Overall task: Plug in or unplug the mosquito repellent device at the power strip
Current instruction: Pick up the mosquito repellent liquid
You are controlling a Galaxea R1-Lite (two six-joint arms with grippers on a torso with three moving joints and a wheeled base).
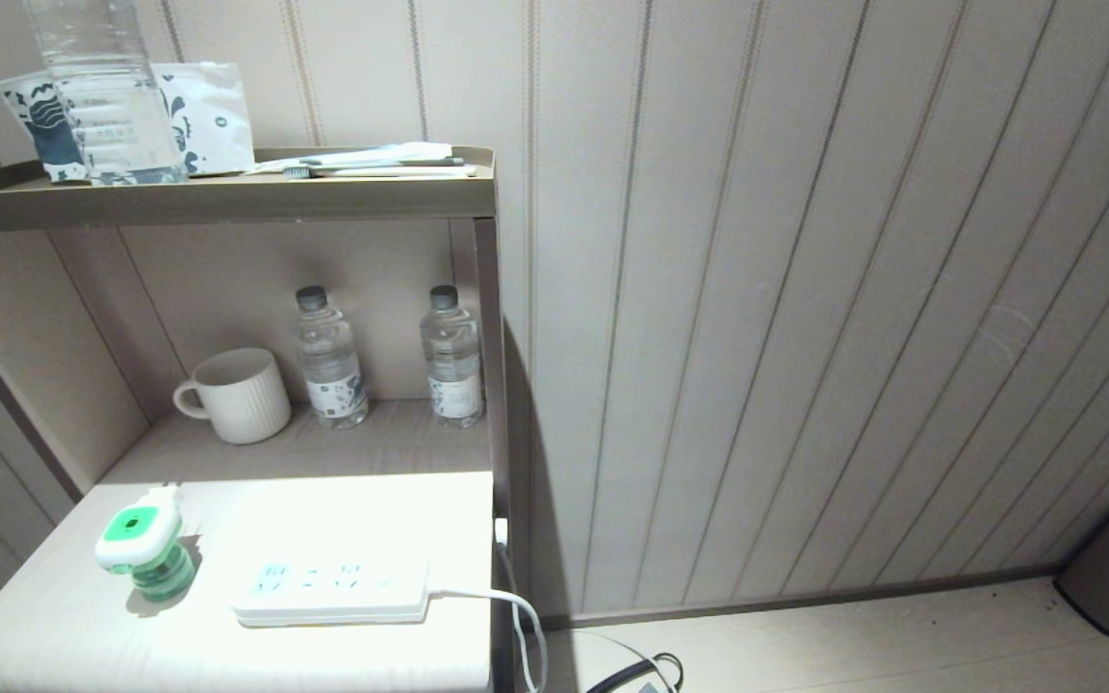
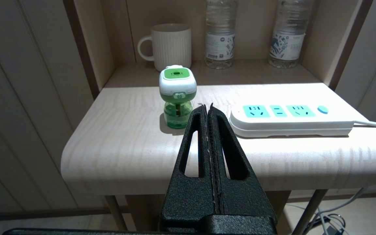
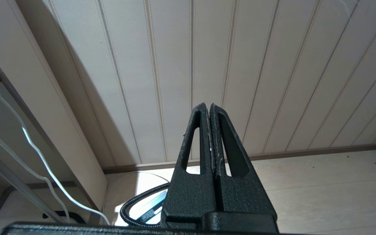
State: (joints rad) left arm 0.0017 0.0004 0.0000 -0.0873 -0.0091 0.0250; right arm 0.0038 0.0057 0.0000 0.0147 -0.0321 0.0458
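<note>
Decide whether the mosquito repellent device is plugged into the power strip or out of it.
Out. The mosquito repellent device stands upright on the table, beside the power strip and apart from it, and the strip's sockets are all empty.

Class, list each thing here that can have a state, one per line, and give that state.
mosquito repellent device: unplugged, upright beside the strip
power strip: sockets empty, cord attached
mug: upright
two water bottles: upright, capped
left pincer: shut, empty
right pincer: shut, empty

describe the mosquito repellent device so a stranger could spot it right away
On the pale tabletop below the shelf stands the mosquito repellent device, upright beside the white power strip, not plugged in. Unlike the clear water bottles behind, it has a green-and-white head on a small green bottle.
</note>
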